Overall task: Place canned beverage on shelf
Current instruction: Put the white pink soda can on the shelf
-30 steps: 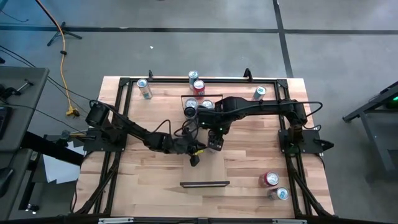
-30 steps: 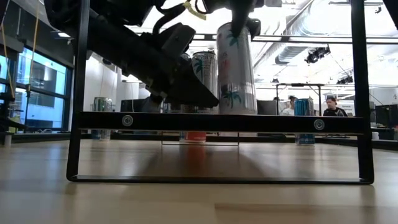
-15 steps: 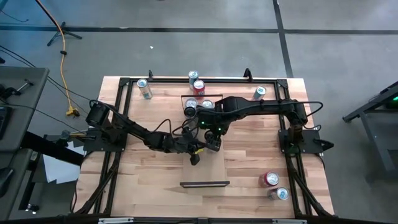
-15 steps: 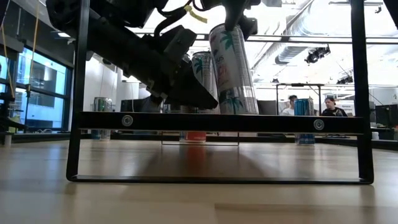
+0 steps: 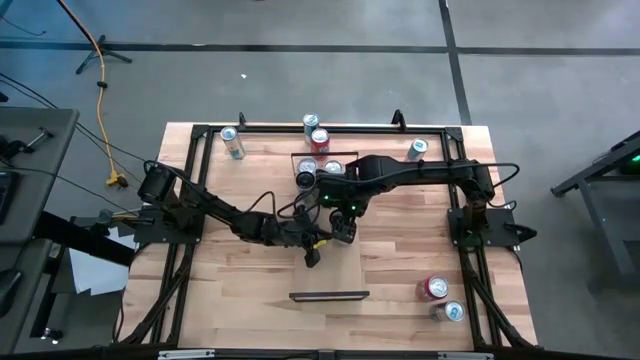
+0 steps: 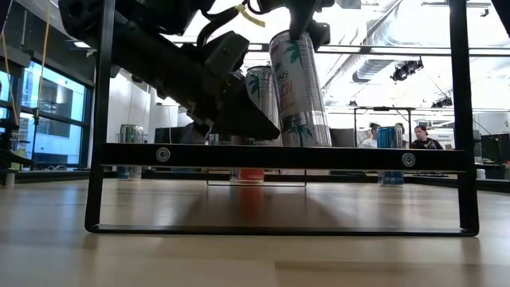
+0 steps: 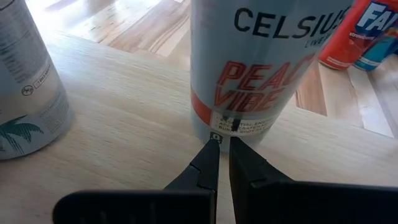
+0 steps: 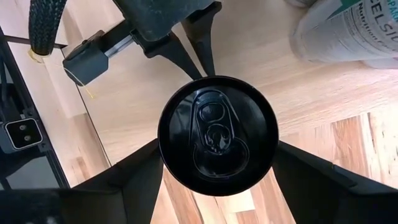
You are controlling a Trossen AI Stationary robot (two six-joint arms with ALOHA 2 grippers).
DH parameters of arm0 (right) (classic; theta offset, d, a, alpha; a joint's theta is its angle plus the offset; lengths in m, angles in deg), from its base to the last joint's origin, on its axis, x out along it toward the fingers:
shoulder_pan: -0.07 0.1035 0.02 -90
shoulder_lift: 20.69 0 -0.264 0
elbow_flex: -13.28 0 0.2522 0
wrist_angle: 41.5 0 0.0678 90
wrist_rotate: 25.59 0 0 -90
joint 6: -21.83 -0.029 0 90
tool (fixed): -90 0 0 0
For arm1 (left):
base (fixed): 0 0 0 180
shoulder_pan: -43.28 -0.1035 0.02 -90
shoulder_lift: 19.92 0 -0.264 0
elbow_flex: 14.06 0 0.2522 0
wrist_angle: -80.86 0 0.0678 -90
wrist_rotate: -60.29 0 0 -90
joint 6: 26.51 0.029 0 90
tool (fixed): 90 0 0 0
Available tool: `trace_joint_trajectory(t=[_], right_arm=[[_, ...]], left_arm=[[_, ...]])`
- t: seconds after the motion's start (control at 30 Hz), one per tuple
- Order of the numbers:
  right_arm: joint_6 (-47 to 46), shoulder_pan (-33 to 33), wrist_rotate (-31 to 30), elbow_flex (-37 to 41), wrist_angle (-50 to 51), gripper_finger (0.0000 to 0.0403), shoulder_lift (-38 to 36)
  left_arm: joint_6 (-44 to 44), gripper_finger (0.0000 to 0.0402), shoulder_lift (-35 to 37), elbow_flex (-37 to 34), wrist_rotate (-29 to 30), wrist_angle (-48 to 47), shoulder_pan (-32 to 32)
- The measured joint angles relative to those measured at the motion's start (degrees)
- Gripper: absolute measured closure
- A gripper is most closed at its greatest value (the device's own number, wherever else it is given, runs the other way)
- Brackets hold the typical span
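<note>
- We see the right end effector (image 8: pixel 214 180) gripping a tall silver can (image 8: pixel 217 134) from above, one finger on each side; the can (image 6: pixel 299 88) leans a little in the low view.
- The can (image 7: pixel 261 68), printed with red lettering, sits on the pale wooden shelf (image 7: pixel 112 118), near the middle of the counter (image 5: pixel 400 300).
- The left end effector (image 7: pixel 222 149) is clenched, its closed tips touching the lower part of the can's wall.
- A second silver can (image 7: pixel 28 93) with a palm print stands on the shelf just beside the held one.
- More cans stand along the far edge of the counter, and a red can (image 5: pixel 435 288) and a silver can (image 5: pixel 453 312) sit at the near right corner.
- A black metal frame (image 6: pixel 279 157) crosses the low view in front.
</note>
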Motion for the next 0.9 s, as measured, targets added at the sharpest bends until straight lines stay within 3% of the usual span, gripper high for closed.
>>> trace_joint_trajectory(t=[0.6,0.9], right_arm=[[0.4,0.0,-1.2,0.0,-0.2,0.0121,0.1],[2.2,0.0,-2.4,0.1,1.5,0.0018,0.1]], left_arm=[[0.1,0.0401,0.1,0.0,-0.1,0.0,0.0],[0.7,0.0401,0.1,0.0,-0.1,-0.1,0.0]])
